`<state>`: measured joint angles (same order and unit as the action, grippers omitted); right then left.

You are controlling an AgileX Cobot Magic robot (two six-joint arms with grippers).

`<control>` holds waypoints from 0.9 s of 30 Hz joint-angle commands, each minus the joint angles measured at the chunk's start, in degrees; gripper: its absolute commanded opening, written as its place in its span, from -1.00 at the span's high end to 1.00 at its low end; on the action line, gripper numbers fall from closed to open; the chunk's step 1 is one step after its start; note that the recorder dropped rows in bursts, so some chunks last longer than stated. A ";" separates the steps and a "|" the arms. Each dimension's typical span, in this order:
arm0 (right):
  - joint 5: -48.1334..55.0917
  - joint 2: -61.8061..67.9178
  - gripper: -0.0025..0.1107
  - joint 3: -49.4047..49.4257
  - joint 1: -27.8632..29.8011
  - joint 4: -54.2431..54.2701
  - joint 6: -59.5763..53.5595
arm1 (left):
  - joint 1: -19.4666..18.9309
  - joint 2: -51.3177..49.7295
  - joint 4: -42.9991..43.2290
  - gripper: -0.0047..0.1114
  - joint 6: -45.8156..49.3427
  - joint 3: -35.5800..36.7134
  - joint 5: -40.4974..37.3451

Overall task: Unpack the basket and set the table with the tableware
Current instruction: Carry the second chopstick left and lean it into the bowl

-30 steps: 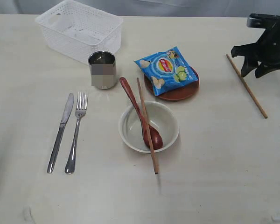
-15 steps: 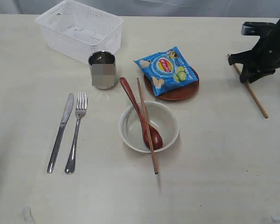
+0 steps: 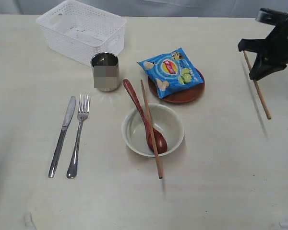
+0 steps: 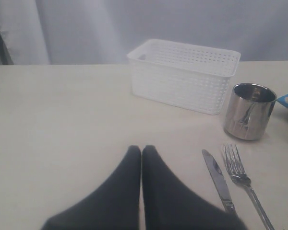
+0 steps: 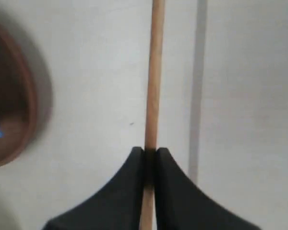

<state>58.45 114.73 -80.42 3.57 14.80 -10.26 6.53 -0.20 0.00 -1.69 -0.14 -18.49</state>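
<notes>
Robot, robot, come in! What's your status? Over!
Right gripper shut on chopstick, held off the table. Left gripper shut, empty. Other chopstick rests across bowl. Crisp bag on plate.

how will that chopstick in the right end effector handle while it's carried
The held chopstick looks stiff and light: thin straight wood, no sag past the right end effector. Pinched nearer the middle than an end, it may pivot or slip. Slim and seemingly round, it could roll once laid on the table.

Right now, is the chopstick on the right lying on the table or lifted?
Lifted: the right hand is shut on the chopstick, and its shadow falls apart from it.
</notes>
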 commanded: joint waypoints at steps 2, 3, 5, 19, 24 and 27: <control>3.10 -12.91 0.96 9.93 -7.80 7.18 0.38 | -0.13 0.20 0.00 0.92 -0.01 0.14 0.18; 2.40 -14.97 0.96 12.51 -11.20 9.03 0.38 | -0.13 0.20 0.00 0.92 -0.01 0.14 0.18; -0.21 -16.83 0.96 16.25 -17.87 15.08 0.38 | -0.13 0.20 0.00 0.92 -0.01 0.14 0.18; -7.51 -8.43 0.96 17.51 -29.71 22.62 1.58 | -0.13 0.20 0.00 0.92 -0.01 0.14 0.18; -9.64 -8.43 0.96 17.16 -29.71 22.62 1.05 | -0.13 0.20 0.00 0.92 -0.01 0.14 0.18; -10.35 -8.43 0.96 17.16 -29.71 22.62 1.05 | -0.13 0.20 0.00 0.92 -0.01 0.14 0.18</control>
<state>49.00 106.30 -63.14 -25.95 37.37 -8.69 6.53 -0.20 0.00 -1.69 -0.14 -18.49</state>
